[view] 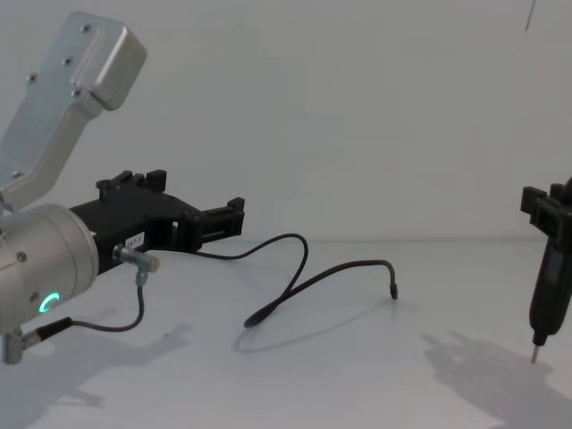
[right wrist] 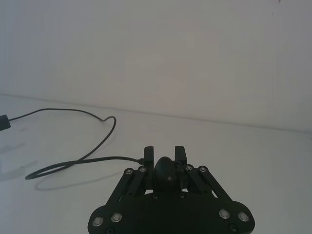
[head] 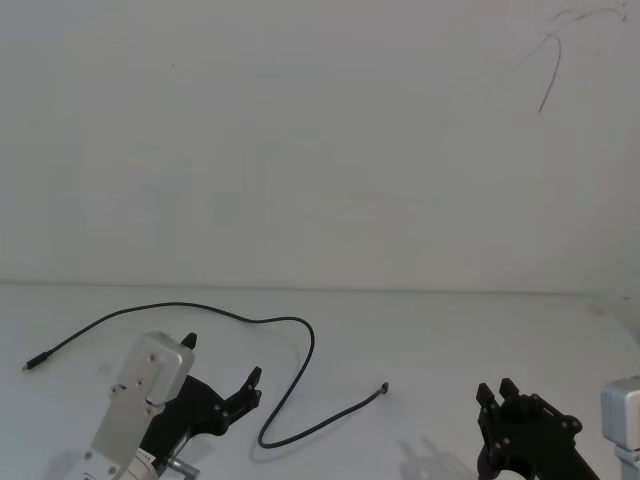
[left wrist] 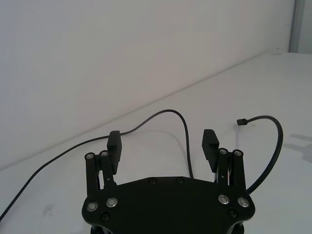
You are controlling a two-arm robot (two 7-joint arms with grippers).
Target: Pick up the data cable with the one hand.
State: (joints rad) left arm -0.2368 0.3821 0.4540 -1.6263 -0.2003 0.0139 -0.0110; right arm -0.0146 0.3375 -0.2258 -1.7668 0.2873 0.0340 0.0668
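The data cable (head: 300,325) is a thin black lead lying loose on the white table, curving from a plug at the far left to a loop and a free end (head: 385,387) near the middle. My left gripper (head: 222,360), the blocky black one hand on a silver arm with a green ring light (view: 49,302), hovers open just short of the cable's middle bend. In the left wrist view the cable (left wrist: 168,112) runs past the gap between its fingers (left wrist: 209,141), and nothing is held. My right gripper (head: 497,390) stays low at the right, shut and apart from the cable (right wrist: 73,163).
A plain white wall rises behind the table (head: 450,340). The cable's loop (view: 295,290) lies in the middle of the table, right of the left gripper (view: 198,193). A thin grey lead (view: 134,313) hangs from the left arm.
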